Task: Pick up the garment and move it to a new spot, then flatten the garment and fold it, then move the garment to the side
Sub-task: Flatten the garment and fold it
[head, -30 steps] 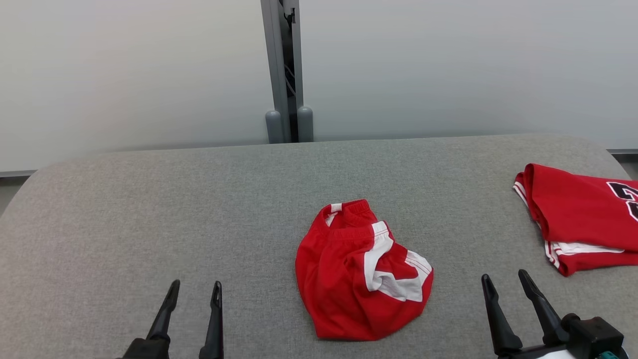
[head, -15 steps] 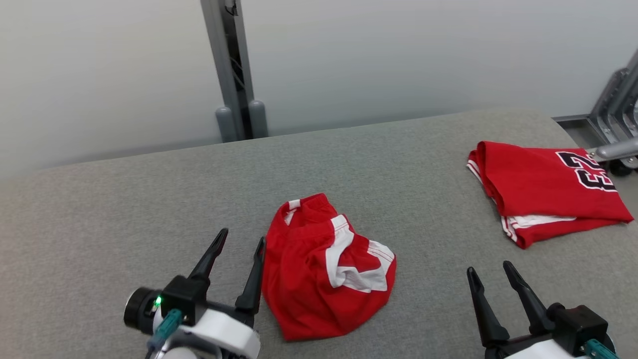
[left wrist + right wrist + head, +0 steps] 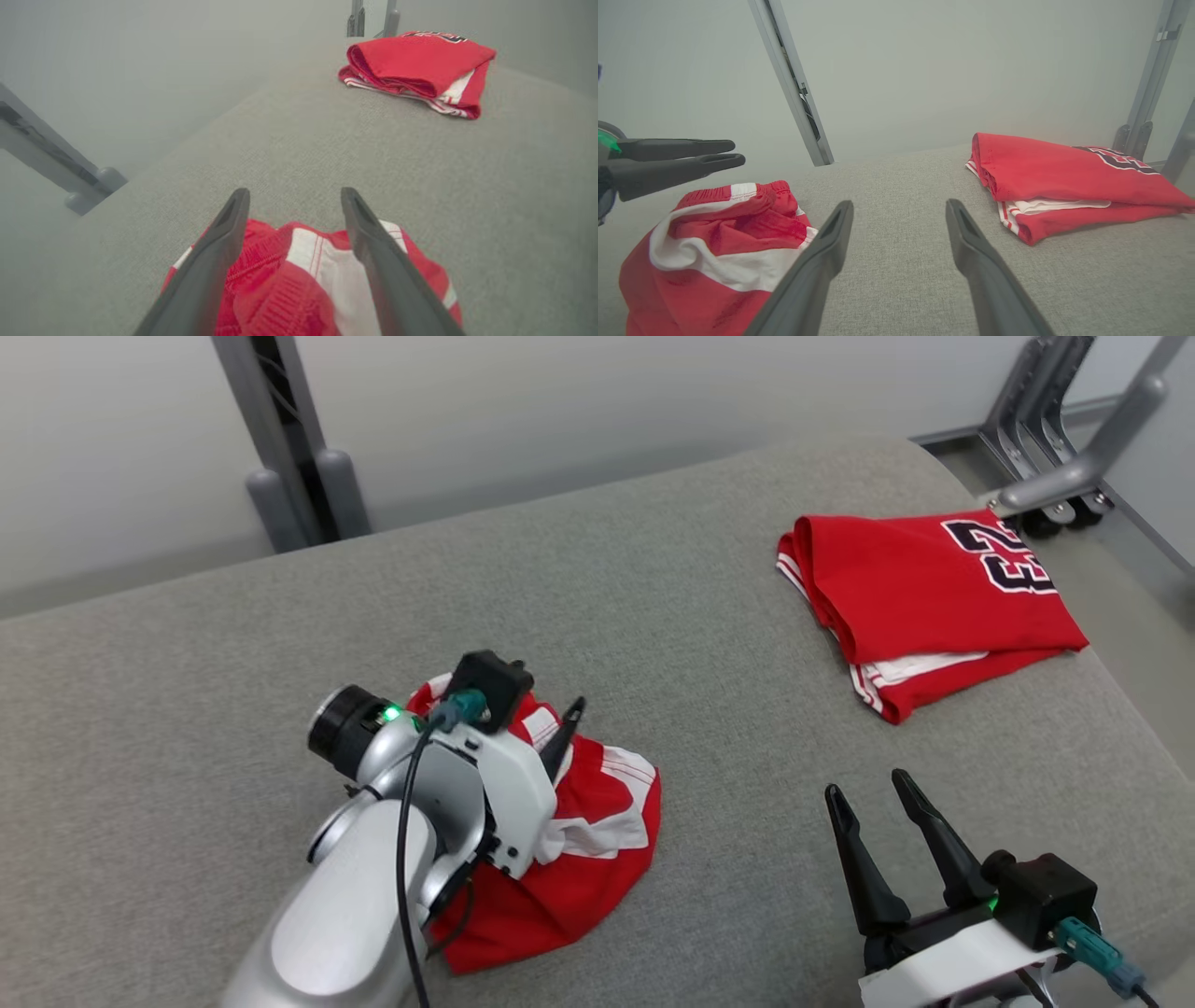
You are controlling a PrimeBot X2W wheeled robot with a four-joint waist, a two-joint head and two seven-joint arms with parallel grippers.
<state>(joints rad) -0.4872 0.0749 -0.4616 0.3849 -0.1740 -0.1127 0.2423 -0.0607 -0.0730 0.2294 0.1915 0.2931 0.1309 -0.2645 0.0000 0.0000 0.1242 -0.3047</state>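
A crumpled red garment (image 3: 597,826) with white stripes lies on the grey padded table (image 3: 653,597), left of the middle in the head view. My left gripper (image 3: 553,723) hovers just above it, open, its wrist covering the garment's left half. In the left wrist view the two fingers (image 3: 219,247) straddle the garment (image 3: 308,280) with nothing pinched between them. My right gripper (image 3: 866,784) stands open over bare table at the lower right, apart from the garment (image 3: 714,252). The right wrist view shows the left gripper (image 3: 737,153) above the garment's waistband.
A folded red jersey (image 3: 924,588) with dark numbers lies at the table's far right, near the edge. A grey post (image 3: 280,439) stands behind the table, and a metal frame on wheels (image 3: 1055,476) beyond its right corner. The table's rounded right edge is close to my right gripper.
The head camera has turned right, shifting the whole picture. My left arm has swung in from the lower left and is now over the garment. The garment has not moved.
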